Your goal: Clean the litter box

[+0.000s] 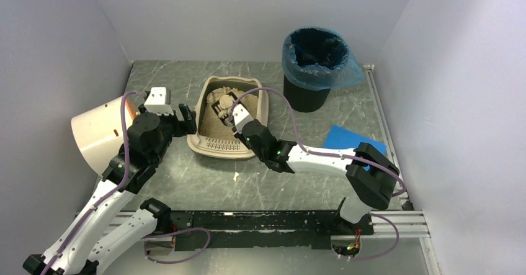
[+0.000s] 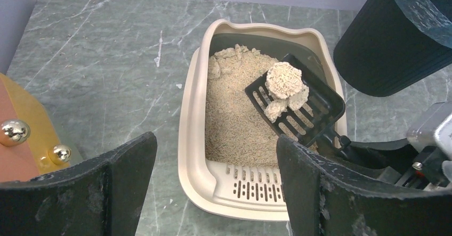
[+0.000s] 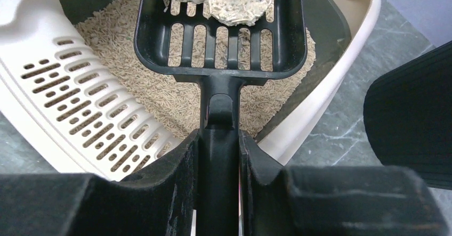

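Sitting just above centre in the overhead view, the litter box (image 1: 217, 144) lay on the grey marbled table (image 1: 298, 169), its slotted lip toward the bottom of the frame and tan litter filling the tray.

- Scoop (image 2: 306, 113): black, slotted, held tilted above the litter at the right side of the box. It carried pale clumps (image 2: 285, 84) on its blade.
- Right gripper (image 3: 218, 140): clamped tight on the scoop's handle, a finger pressed to each side, at the lower centre of its own view.
- Left gripper (image 2: 213, 145): fingers spread wide and holding nothing. It was held well above the table, to the left of the box and not touching it.
- Bin (image 1: 313, 64): black, round, lined in blue plastic, standing upright at upper right of the overhead view, near the far right corner of the box.
- Drum (image 1: 99, 132): cream, tilted, at the left edge behind the left arm.
- Blue sheet (image 1: 347, 139): flat on the table at centre right, partly under the right arm.
- Small pale scrap (image 1: 236, 176): on the table below the box's lip.
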